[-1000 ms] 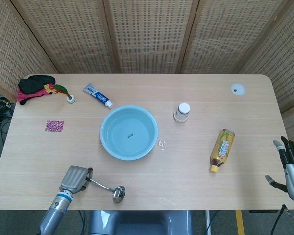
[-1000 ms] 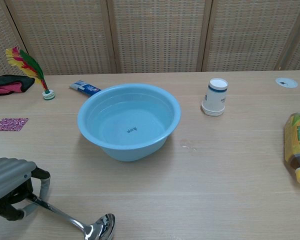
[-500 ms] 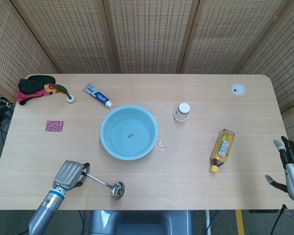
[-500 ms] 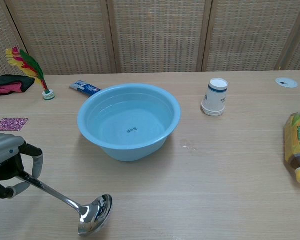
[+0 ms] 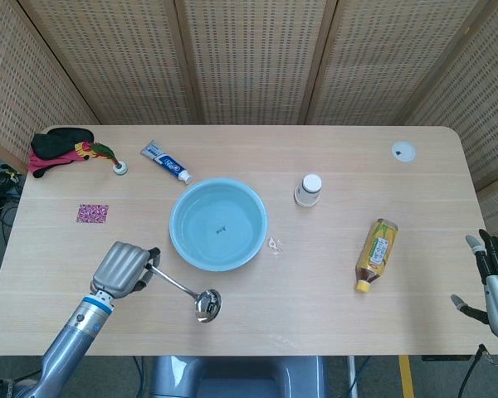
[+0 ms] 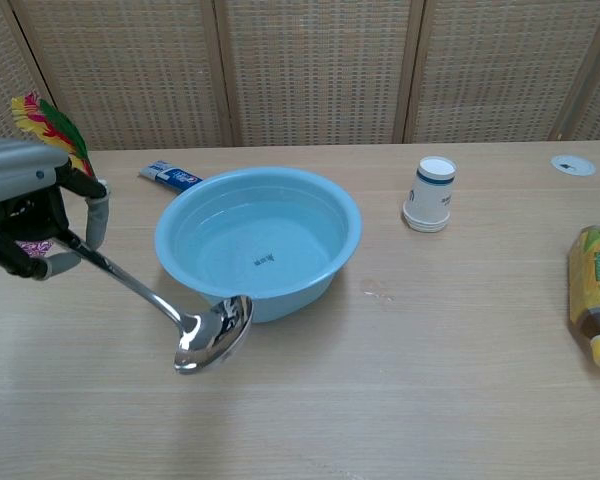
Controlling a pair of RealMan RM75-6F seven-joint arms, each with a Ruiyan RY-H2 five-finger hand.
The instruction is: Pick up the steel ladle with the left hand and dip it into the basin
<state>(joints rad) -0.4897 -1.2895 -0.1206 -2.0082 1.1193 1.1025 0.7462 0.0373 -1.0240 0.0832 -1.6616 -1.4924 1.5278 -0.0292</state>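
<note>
My left hand (image 5: 124,268) (image 6: 28,212) grips the handle of the steel ladle (image 5: 187,292) (image 6: 180,318) and holds it above the table. The ladle slants down to the right, its bowl hanging just outside the near left rim of the light blue basin (image 5: 218,224) (image 6: 258,241). The basin holds clear water and sits mid-table. My right hand (image 5: 496,280) hangs open past the table's right front edge, holding nothing; it shows only in the head view.
A toothpaste tube (image 5: 166,162) lies behind the basin. A white cup (image 5: 309,190) and a lying tea bottle (image 5: 376,252) are to its right. A shuttlecock (image 5: 108,156), dark cloth (image 5: 56,148) and patterned square (image 5: 92,214) occupy the left side. A small white disc (image 5: 403,151) lies far right.
My left hand has lifted the ladle off the table and carried it up and toward the basin. The right hand has barely moved.
</note>
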